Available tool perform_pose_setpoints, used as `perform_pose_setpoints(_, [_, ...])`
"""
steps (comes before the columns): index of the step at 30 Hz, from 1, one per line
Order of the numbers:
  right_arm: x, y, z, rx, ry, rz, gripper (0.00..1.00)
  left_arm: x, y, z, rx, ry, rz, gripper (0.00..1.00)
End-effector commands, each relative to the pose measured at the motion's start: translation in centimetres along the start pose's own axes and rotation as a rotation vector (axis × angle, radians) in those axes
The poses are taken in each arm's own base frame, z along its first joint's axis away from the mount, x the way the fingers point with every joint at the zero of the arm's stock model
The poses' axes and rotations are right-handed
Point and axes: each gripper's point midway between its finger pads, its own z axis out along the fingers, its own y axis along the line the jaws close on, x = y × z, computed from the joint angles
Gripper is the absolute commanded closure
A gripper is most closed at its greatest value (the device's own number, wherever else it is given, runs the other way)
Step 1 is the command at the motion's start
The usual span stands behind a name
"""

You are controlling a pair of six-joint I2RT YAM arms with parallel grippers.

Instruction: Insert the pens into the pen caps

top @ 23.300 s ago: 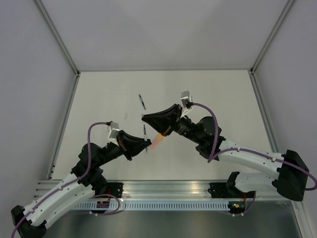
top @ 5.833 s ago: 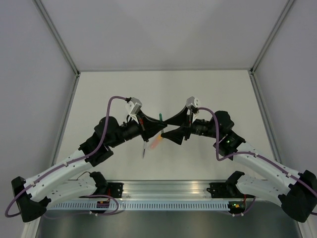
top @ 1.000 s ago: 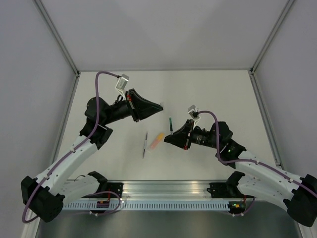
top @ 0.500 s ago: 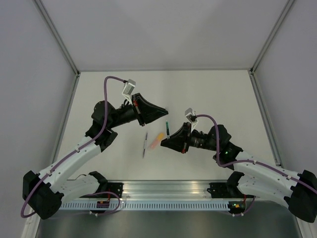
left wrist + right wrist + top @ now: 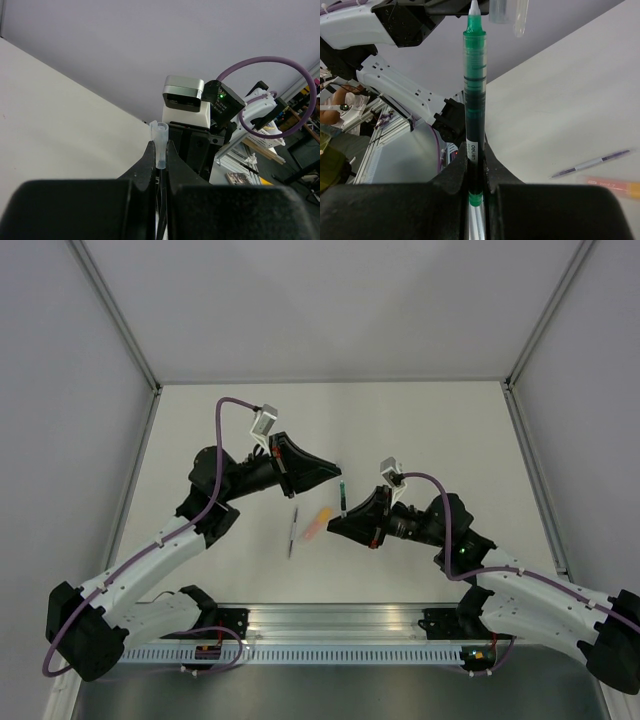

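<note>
My left gripper [image 5: 333, 469] is shut on a small clear pen cap [image 5: 160, 144], held above the table. My right gripper [image 5: 341, 516] is shut on the dark teal-green pen [image 5: 343, 496], which stands up with its white tip pointing at the cap. In the right wrist view the pen [image 5: 474, 100] rises from between my fingers [image 5: 455, 175], and the cap [image 5: 519, 20] hangs just right of its tip, apart from it. The thin grey-white pen [image 5: 292, 531] and the orange pen [image 5: 318, 524] lie on the table below both grippers.
The white table [image 5: 450, 430] is bounded by grey walls at the back and sides. A metal rail [image 5: 330, 625] runs along the near edge by the arm bases. The right arm's wrist camera [image 5: 184, 102] faces my left gripper closely.
My left gripper has moved right and down with the cap, towards the pen's tip. My right gripper has shifted slightly left with the green pen. The pens on the table have not moved.
</note>
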Motion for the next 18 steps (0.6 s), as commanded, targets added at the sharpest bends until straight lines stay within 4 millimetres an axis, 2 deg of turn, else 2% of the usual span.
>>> perform_pose_setpoints(1, [-0.9, 0.3, -0.1, 0.002, -0.035, -0.041, 1.0, -0.7, -0.8, 0.1, 0.039, -0.039, 0.06, 0.98])
perform_pose_setpoints(7, [-0.8, 0.2, -0.1, 0.005, -0.031, -0.037, 1.0, -0.5, -1.1, 0.1, 0.054, -0.033, 0.052, 0.98])
perform_pose_setpoints(18, [-0.6, 0.3, 0.0, -0.005, -0.018, -0.036, 1.0, -2.2, -1.3, 0.6, 0.032, -0.072, 0.06, 0.98])
